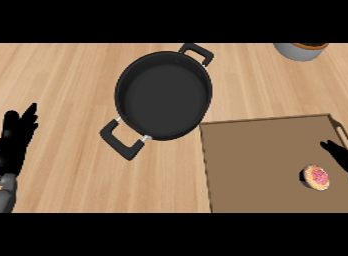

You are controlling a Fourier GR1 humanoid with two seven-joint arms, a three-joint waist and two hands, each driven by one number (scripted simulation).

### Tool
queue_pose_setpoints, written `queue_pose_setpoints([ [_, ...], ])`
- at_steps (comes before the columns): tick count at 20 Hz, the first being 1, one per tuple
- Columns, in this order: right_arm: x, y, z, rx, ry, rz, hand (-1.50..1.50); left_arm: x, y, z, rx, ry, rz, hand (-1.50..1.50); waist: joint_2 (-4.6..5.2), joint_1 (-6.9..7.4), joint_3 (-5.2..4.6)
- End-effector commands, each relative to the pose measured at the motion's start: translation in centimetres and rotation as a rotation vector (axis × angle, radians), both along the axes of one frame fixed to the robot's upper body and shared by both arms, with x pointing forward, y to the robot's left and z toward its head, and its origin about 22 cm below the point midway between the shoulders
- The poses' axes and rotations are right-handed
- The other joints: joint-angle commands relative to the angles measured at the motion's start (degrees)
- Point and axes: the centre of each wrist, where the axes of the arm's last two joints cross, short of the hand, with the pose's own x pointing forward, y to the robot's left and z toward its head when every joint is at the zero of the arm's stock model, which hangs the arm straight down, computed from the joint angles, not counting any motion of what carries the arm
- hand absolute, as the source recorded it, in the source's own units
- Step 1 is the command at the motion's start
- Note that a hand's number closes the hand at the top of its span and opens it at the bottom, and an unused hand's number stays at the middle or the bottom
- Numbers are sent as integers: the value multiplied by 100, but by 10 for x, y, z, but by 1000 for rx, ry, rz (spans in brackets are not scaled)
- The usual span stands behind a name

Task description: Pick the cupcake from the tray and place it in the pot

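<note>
Over at the far left edge, the robot's left hand [13, 140] rests above the pale wooden bench [59, 75], black fingers straight and pointing up, holding nothing, with the grey forearm coming in from the lower corner beneath it. It sits well apart from everything else.

Moving inward, a wide black round metal pot [162, 95] stands on the bench near the middle. It has two black loop handles: one sticks out toward the lower left, the other toward the upper right. Its dark inside shows no contents.

Just beside the pot's lower right rim begins the brown flat rectangular tray [258, 165], which fills the lower right part of the bench; its near corner lies very close to the pot, and I cannot tell whether the two touch. A slim handle shows along the tray's right side.

On the tray, toward its right end, sits the small cupcake with pink-red topping and a dark wrapper [316, 177], standing upright. Just to its right, the right hand [345, 161] comes in from the edge, dark fingers held straight and apart from one another, near the cupcake but not closed on it.

Up at the top right, a grey round container with a brown rim [301, 50] is partly cut off by the edge.
</note>
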Motion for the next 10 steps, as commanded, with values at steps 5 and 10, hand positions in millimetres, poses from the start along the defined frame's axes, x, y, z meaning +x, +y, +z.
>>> queue_pose_setpoints([
  [5,0,-4,-28,-19,-19,18,-150,-13,-16,10,-2,-4,5,0,-8,-9,2],
  [10,32,7,-45,-64,27,-31,-150,10,-9,7,7,4,8,0,3,7,0],
])
